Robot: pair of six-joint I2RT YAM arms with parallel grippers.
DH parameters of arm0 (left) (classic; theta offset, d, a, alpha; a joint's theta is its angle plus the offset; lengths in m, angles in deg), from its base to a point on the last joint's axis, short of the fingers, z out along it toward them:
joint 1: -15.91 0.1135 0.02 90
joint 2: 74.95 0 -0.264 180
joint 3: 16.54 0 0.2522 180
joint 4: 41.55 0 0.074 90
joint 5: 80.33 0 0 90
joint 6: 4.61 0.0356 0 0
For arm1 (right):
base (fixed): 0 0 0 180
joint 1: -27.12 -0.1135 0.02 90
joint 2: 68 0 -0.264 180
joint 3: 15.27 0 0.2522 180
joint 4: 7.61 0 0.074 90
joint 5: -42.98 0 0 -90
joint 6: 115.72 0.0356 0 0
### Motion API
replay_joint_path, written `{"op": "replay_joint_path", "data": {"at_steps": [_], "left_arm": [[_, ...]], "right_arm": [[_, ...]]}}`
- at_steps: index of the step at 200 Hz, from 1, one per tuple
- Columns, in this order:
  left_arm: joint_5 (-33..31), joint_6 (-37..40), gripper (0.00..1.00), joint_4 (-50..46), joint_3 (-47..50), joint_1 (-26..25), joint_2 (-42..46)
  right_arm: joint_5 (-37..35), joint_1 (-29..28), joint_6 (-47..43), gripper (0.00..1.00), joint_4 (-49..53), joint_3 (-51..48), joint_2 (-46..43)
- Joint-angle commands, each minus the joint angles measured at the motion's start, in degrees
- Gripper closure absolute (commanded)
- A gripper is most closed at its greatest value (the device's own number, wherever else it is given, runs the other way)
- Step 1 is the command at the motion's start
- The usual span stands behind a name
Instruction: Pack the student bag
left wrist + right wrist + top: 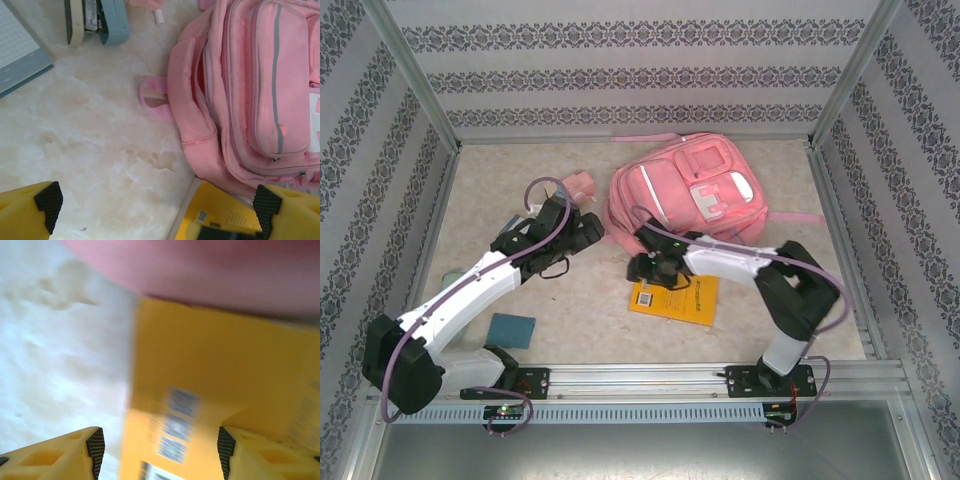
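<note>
Stretching out under everything is the pale marbled tabletop (490, 190). Lying on its far half, right of centre, is the student bag (690, 190), a large pink fabric backpack with its front pockets facing up and a pale stripe running down one pocket. Now the left gripper (586, 230) is hovering just beside the bag's left edge, its black-padded yellow jaws standing wide apart over bare table and gripping nothing. The right gripper (646, 266) is hanging low at the bag's near edge. Its jaws are apart too, with nothing clamped between them, right over the edge of a flat yellow paperback book (685, 300) that is lying just beside the bag's near side. Further left, a teal square notepad (510, 330) is sitting near the left arm's base, and a cream-and-teal stapler (95, 20) is resting apart from the bag.
</note>
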Motion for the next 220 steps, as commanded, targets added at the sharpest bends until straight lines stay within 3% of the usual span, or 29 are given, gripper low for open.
{"op": "replay_joint_path", "data": {"at_steps": [1, 27, 46, 108, 143, 168, 187, 220], "left_arm": [[-1.79, 0.55, 0.00, -3.27, 1.78, 0.73, 2.73], [-1.06, -1.08, 0.00, -3.18, 4.10, 0.90, 4.86], [1.43, -3.06, 0.01, -1.21, 6.66, 0.83, 5.83], [1.55, -5.56, 0.01, 0.31, 9.60, 0.85, 6.08], [1.23, -4.88, 0.01, -0.48, 8.55, 0.90, 4.66], [1.25, -4.56, 0.01, -0.76, 8.30, 0.85, 4.20], [1.15, -4.40, 0.01, -1.25, 8.24, 0.83, 4.19], [0.54, -3.78, 0.01, -2.83, 8.23, 0.85, 4.76]], "right_arm": [[3.63, -0.97, -0.23, 0.38, -1.56, 9.43, 5.87], [3.91, -0.56, -3.35, 0.38, 2.35, 18.11, 9.18], [2.27, 1.01, -6.44, 0.37, 5.62, 17.86, 6.98], [-1.13, 10.88, -10.04, 0.30, 9.75, -5.62, -11.84], [-3.70, 13.32, -9.79, 0.27, 12.02, -16.31, -20.06], [-3.93, 13.46, -8.52, 0.26, 10.56, -22.08, -22.30], [-0.13, 12.63, -6.83, 0.28, 5.50, -24.51, -20.82], [1.89, 4.26, -3.53, 0.29, 1.87, -19.77, -15.86]]}}
